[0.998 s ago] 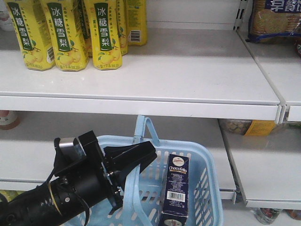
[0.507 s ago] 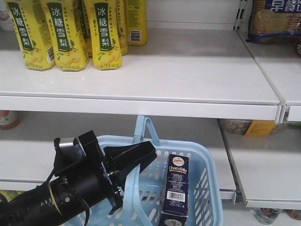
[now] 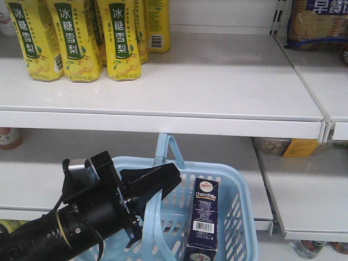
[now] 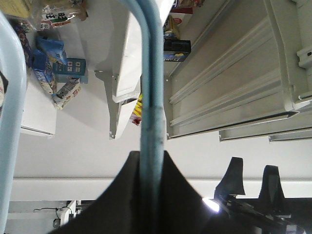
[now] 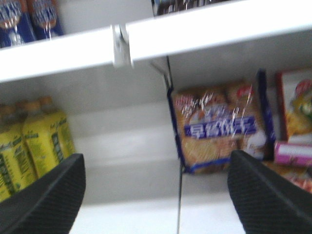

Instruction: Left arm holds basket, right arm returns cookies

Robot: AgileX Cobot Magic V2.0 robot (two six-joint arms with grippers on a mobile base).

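Left gripper (image 4: 151, 163) pinching handle (image 4: 148, 97) of basket (image 3: 234, 212): hold done. Cookies (image 3: 204, 217) upright inside, untouched. Right gripper (image 5: 156, 195) spread wide, empty, facing shelves (image 5: 146, 34); return not yet begun

- Stacks up as white metal shelving (image 3: 217, 81), two tiers.
- Carries yellow drink bottles (image 3: 76, 38) upright at upper left.
- Holds a blue cracker bag (image 3: 318, 22) in the right-hand bay.
- Glows under even, bright light.
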